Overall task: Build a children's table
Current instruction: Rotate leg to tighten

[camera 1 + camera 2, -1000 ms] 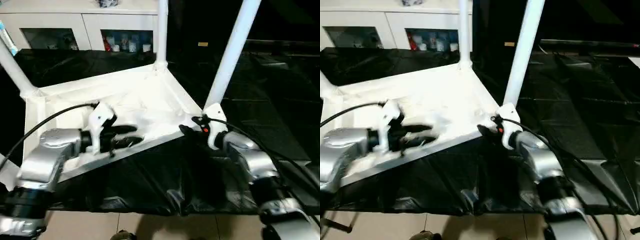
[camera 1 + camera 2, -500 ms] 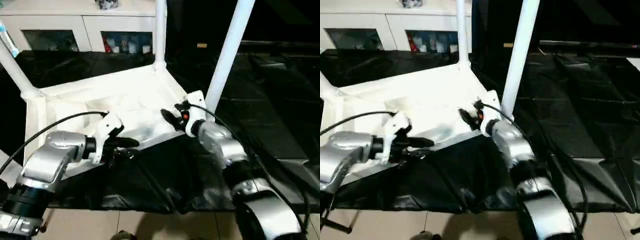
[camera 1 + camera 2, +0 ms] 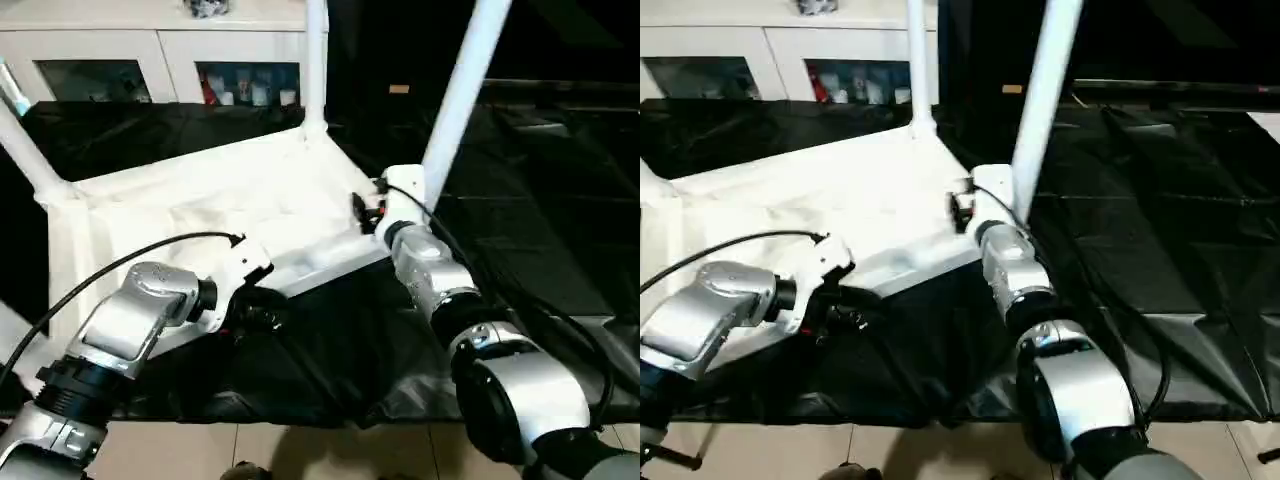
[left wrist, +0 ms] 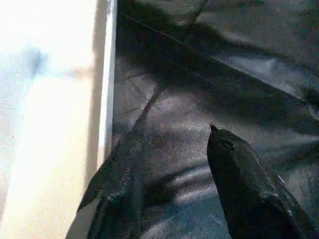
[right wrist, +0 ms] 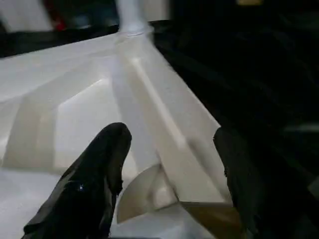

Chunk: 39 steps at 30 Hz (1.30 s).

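Black sheeting lies under the upturned children's table (image 3: 200,200). Within a second the right gripper (image 5: 167,164), half-open, empty, moved onto the corner rim; the left gripper (image 4: 172,169), apart, seemingly empty, retreated off it.

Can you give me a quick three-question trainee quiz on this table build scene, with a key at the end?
1. True or false: the table top lies with its ribbed underside facing up.
2. How many legs stand in its sockets? A) one B) four C) five
3. What covers the surface under the table top?

Key
1. True.
2. B: the two left legs, the far leg and the near right leg.
3. A black sheet.
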### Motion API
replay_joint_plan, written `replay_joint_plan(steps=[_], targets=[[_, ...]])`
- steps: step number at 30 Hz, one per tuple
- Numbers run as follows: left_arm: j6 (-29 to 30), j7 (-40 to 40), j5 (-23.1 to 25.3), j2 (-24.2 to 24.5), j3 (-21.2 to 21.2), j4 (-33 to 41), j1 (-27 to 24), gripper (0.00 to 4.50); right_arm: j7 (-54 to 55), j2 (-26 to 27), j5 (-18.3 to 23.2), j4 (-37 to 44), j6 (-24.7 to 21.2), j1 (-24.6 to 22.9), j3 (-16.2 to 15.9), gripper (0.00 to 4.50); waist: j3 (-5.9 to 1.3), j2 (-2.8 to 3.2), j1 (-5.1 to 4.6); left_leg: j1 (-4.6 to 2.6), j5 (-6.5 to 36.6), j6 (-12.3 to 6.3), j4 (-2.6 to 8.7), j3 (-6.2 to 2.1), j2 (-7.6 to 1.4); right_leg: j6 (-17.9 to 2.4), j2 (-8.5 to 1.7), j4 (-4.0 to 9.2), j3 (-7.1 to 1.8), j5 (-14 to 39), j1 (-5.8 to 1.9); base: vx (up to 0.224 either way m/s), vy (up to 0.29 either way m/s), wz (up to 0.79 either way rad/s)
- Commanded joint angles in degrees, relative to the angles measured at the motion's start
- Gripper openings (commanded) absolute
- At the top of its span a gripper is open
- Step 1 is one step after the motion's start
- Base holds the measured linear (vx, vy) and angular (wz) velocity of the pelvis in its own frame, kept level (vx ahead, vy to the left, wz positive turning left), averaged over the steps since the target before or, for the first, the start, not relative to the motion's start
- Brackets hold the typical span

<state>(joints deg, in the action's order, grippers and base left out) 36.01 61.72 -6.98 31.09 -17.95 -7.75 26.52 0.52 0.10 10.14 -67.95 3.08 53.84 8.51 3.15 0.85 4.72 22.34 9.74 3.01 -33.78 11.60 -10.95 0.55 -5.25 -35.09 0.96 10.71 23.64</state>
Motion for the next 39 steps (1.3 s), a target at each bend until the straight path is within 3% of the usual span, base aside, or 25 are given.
replay_joint_plan(steps=[1, 10, 16, 21, 22, 24, 32, 38, 39], targets=[[-0.09, -0.9, 1.54, 1.05, -0.58, -1.18, 0.34, 2.26, 3.93, -1.83, 2.03, -1.82, 0.87, 0.35, 3.46, 3.14, -4.21, 0.94, -0.53, -2.1, 13.47, 2.55, 3.95, -0.61, -1.18, -11.86, -1.38, 2.82, -0.93, 4.2, -2.07, 0.0, 0.0, 0.0], [-1.28, -1.7, 3.03, 1.4, -1.4, -1.24, 0.11, 2.26, 7.42, -5.44, 2.35, -4.37, 3.08, 1.05, 5.9, 3.14, -4.19, 0.79, -0.01, -2.06, 15.36, 3.6, 4.01, -0.71, -1.09, -10.31, -1.43, 3.05, -0.83, 7.66, -1.95, 0.0, 0.0, 0.0], [-4.72, -4.98, 4.41, 0.51, -0.72, -3.56, 0.43, 2.26, 8.33, -9.28, 0.54, -5.25, 4.93, 0.93, 6.08, 3.14, -4.41, 0.48, -0.08, -1.52, 12.27, 2.44, 3.65, -0.66, -0.9, -10.51, -1.38, 2.75, -0.71, 4.51, -2.39, 0.0, 0.0, 0.0], [-6.84, -7.56, 5.65, -0.7, -0.01, -5.61, 1.23, 2.26, 8.83, -12.24, 0.19, -5.13, 5.68, 0.02, 6.77, 3.14, -4.58, 0.4, 0.0, -1.51, 10.5, 1.36, 3.34, -0.57, -0.86, -11.29, -1.3, 2.59, -0.65, 2.23, -2.52, 0.0, 0.0, 0.0], [-7.98, -8.43, 5.99, -1.17, 0.09, -6.49, 1.44, 2.26, 9.28, -13.76, 0.45, -5.02, 6.04, -0.46, 7.35, 3.14, -4.62, 0.67, 0.03, -1.35, 9.88, 1.1, 3.29, -0.63, -0.82, -11.51, -1.3, 2.44, -0.6, 1.37, -2.61, 0.0, 0.0, 0.0], [-8.66, -8.92, 6.11, -1.46, 0.14, -7.03, 1.56, 2.26, 9.54, -14.51, 0.53, -5.01, 6.24, -0.68, 7.57, 3.14, -4.66, 0.49, 0.08, -1.43, 9.74, 0.74, 3.15, -0.53, -0.79, -11.84, -1.17, 2.48, -0.56, 0.59, -2.56, 0.0, 0.0, 0.0], [-17.17, -16.48, 7.97, -5.26, 1.32, -12.77, 2.69, 2.26, 11.01, -17.59, 0.79, -3.7, 7.9, -3.2, 8.93, 3.14, -4.73, 0.3, 0.18, -0.98, 9.47, -0.09, 2.87, -0.58, -0.74, -11.97, -1.26, 2.42, -0.37, 0.01, -2.8, 0.0, 0.0, 0.0], [-27.32, -18.62, 5.72, -8.2, 4.18, -12.71, 1.93, 2.26, 10.06, -15.97, -2.02, -1.07, 9.31, -6.03, 5.87, 3.14, -4.75, 0.17, 0.04, -0.88, 9.83, -0.52, 2.86, -0.64, -0.93, -12.21, -1.4, 2.58, -0.31, 1.36, -2.8, 0.0, 0.0, 0.0], [-29.19, -19.59, 4.76, -8.88, 5.43, -12.26, 1.61, 2.26, 9.61, -15.46, -3.0, -0.17, 9.81, -6.74, 4.66, 3.14, -4.77, 0.49, 0.1, -0.86, 9.8, -0.58, 2.84, -0.71, -0.91, -12.22, -1.49, 2.56, -0.31, 1.27, -2.77, 0.0, 0.0, 0.0]])
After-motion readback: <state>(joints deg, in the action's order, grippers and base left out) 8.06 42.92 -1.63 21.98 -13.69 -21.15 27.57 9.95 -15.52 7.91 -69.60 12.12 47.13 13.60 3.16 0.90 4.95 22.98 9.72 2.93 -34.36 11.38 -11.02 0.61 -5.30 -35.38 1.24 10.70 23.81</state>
